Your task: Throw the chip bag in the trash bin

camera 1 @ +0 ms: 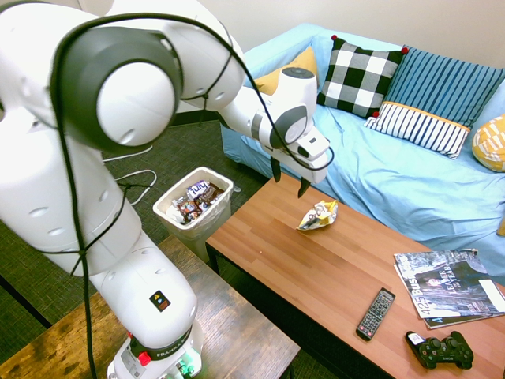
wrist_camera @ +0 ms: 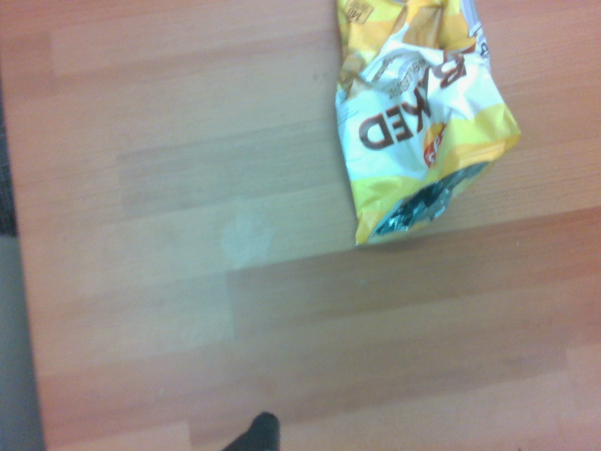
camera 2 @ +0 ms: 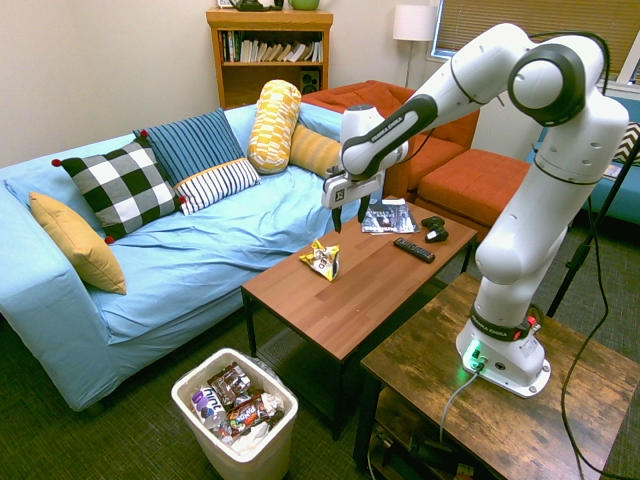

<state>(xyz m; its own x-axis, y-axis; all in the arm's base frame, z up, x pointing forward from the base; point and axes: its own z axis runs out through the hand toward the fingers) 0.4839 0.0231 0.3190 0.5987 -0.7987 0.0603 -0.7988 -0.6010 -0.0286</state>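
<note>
Hovering above the wooden counter [camera 1: 331,268], the white arm's claw [camera 1: 288,178] points down with its fingers spread apart and nothing between them. The crinkled yellow-and-white foil chip bag [camera 1: 319,215] lies untouched on the counter, just beside and below it. Grasping, carrying and dropping it into the white plastic trash bin [camera 1: 195,205] on the floor all remain.

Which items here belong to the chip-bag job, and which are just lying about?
Job: chip bag on the coffee table; trash bin on the floor; open gripper above the table.
Lying about: remote, game controller, magazines, candy wrappers in the bin.
</note>
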